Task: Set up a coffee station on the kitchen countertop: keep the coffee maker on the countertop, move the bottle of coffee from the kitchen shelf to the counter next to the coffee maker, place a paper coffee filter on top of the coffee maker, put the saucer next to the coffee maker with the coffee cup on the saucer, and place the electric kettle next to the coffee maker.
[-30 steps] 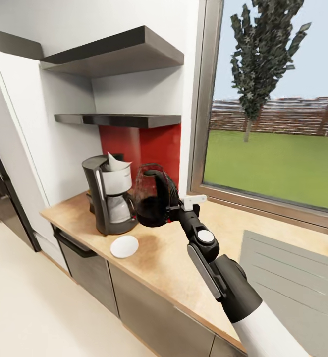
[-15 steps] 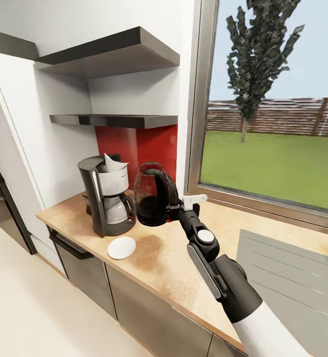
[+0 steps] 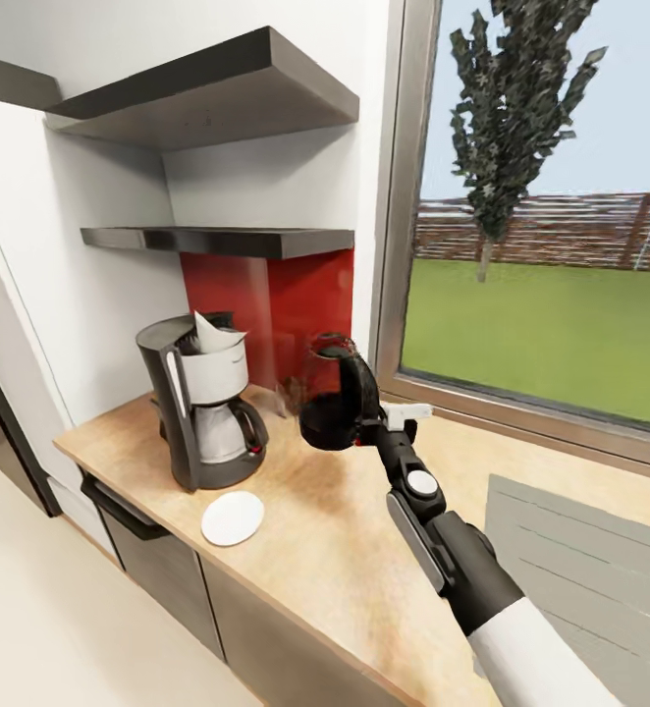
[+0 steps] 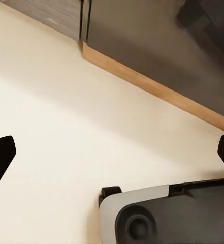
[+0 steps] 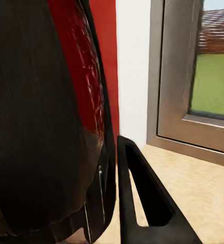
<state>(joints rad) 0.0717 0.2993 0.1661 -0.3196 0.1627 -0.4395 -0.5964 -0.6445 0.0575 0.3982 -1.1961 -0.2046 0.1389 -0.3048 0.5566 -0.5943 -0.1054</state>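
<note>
The electric kettle (image 3: 333, 395) hangs just above the kitchen countertop (image 3: 345, 560), with my right gripper (image 3: 372, 424) shut on its black handle. Up close, the kettle's dark glass body (image 5: 40, 127) sits beside one black finger (image 5: 142, 195). Left of it stands the coffee maker (image 3: 202, 417) with the paper coffee filter (image 3: 210, 334) on top. The saucer (image 3: 233, 517) lies bare in front of the machine. The kitchen shelf (image 3: 217, 239) is on the wall above. A small brownish shape (image 3: 288, 393) peeks out beside the kettle; I cannot tell what it is. My left gripper (image 4: 112, 152) is open over the floor. The coffee cup is out of view.
A red backsplash (image 3: 266, 304) stands behind the kettle. A large window (image 3: 541, 245) runs along the counter's back right. A grey ribbed drainer surface (image 3: 580, 550) lies at the right. Grey cabinet fronts (image 4: 142, 35) stand over the cream floor (image 4: 66, 127).
The head camera has shifted, so the whole scene sits differently. The kettle in my right gripper has moved a little to the right, away from the coffee maker.
</note>
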